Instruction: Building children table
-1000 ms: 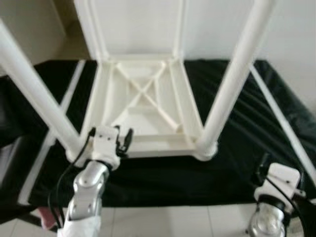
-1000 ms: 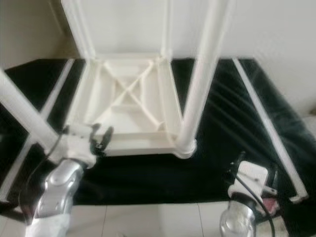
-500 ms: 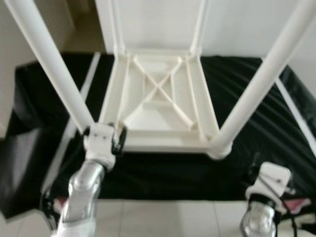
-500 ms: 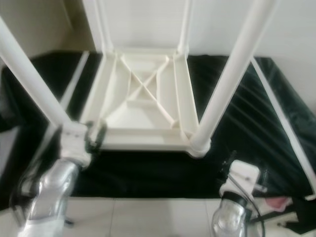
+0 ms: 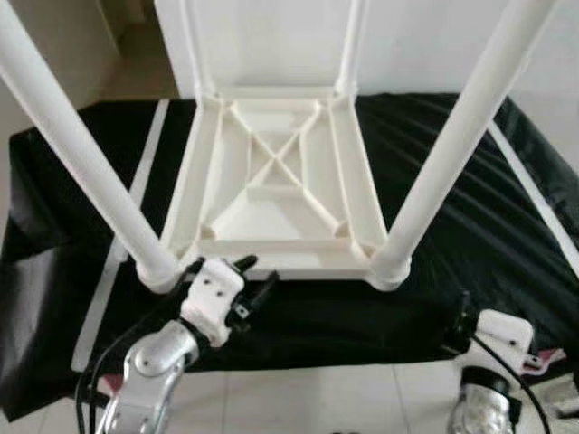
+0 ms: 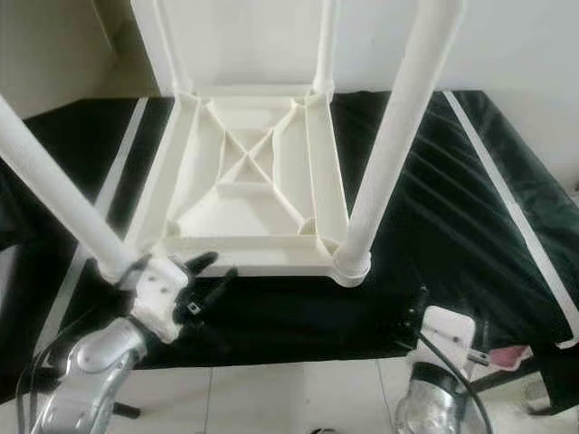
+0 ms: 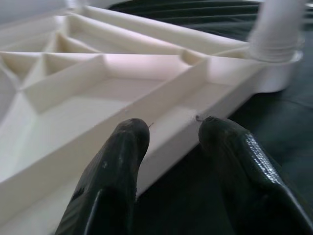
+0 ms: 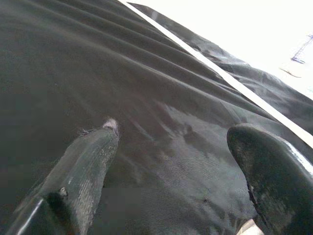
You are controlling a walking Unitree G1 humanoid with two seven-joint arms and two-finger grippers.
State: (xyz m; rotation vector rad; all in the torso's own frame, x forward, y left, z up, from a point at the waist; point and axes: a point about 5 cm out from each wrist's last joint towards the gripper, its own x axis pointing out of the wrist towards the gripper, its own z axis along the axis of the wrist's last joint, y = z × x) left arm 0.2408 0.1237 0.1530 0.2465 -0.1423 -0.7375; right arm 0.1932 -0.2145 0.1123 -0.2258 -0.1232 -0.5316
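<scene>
White table (image 5: 271, 181) lies upside down on a black cloth (image 5: 434, 163), underside ribs facing up, an X brace in the middle of the frame. Four white legs rise from its corners: near left leg (image 5: 81, 172) slants up toward the robot's left, near right leg (image 5: 461, 136) slants up toward its right, and two far legs (image 5: 348, 45) stand against the white wall (image 5: 434, 36). Each near leg sits in a round socket at the corner of the frame.

Cloth has white stripes (image 5: 136, 199) running front to back along both sides. Its front edge hangs over pale floor tiles (image 5: 317, 398).

Left gripper (image 5: 242, 280) sits at the near rim of the table, just right of the near left leg's socket. Fingers (image 7: 117, 161) are parted a narrow way and hold nothing. In the left wrist view the rim edge runs right in front of the two tips; whether they touch it cannot be told. The near right leg's socket (image 7: 276, 58) shows at the far end of that rim.

Right gripper (image 8: 171, 147) is low, at the cloth's front edge, to the right of the table and well apart from it. Its fingers (image 8: 83, 171) are spread wide over bare black cloth, holding nothing
</scene>
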